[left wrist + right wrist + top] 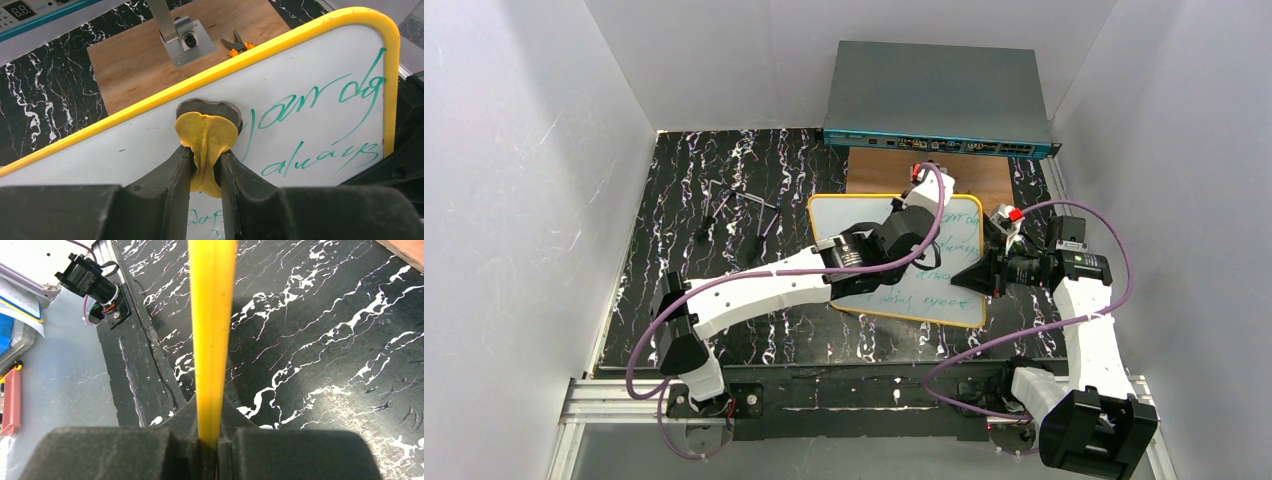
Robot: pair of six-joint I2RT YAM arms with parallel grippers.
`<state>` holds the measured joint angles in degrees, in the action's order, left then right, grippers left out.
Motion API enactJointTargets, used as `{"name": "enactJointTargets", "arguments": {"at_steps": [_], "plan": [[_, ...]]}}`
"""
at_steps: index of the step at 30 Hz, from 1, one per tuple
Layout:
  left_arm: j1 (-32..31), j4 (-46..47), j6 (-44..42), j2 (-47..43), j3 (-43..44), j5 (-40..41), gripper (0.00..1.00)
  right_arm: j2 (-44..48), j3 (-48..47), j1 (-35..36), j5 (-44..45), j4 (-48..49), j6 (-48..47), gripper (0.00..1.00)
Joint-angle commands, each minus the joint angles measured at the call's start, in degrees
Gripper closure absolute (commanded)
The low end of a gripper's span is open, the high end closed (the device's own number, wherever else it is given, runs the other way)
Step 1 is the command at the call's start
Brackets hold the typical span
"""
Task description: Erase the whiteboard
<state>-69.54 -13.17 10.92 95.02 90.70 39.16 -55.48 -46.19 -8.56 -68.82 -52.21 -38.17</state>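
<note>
Top view: the whiteboard (842, 216), white with a yellow rim, is held up above the black marbled tabletop (724, 180). Its far edge seems to meet the near edge of a brown wooden board (879, 170); whether it overlaps that board cannot be told. A grey rack unit (939, 95) stands beyond the wooden board.

Left wrist view: the left pincer (204, 165) is closed on a yellow pad (207, 131) with a dark backing. The pad is pinched between both fingers (172, 172) and pressed to the whiteboard (310, 70) just beside its far rim. Green handwriting (320, 95) covers the surface to the right of the pad; the surface to its left is white. On the wooden board (135, 65) stand a metal bracket (187, 42) and, near it, a small orange-handled tool (237, 45).

Right wrist view: the right pincer (209, 437) is clamped on the whiteboard's yellow rim (210, 330), seen edge-on between the fingers. In the top view this grip sits on the board's right edge (980, 272).
</note>
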Motion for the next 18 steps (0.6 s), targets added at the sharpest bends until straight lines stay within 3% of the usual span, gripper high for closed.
{"name": "enactJointTargets", "arguments": {"at_steps": [1, 11, 18], "plan": [[3.9, -3.2, 0.1, 0.4, 3.3, 4.0, 1.0, 1.8, -0.6, 0.6, -4.1, 1.0, -4.0, 0.99], [6.5, -5.1, 1.5, -5.2, -1.7, 2.5, 1.0, 1.8, -0.5, 0.4, -4.4, 1.0, -4.1, 0.99], [1.9, -4.3, 2.5, -4.7, -1.0, -2.6, 1.0, 1.4, -0.5, 0.3, -4.5, 1.0, -4.1, 0.99]]}}
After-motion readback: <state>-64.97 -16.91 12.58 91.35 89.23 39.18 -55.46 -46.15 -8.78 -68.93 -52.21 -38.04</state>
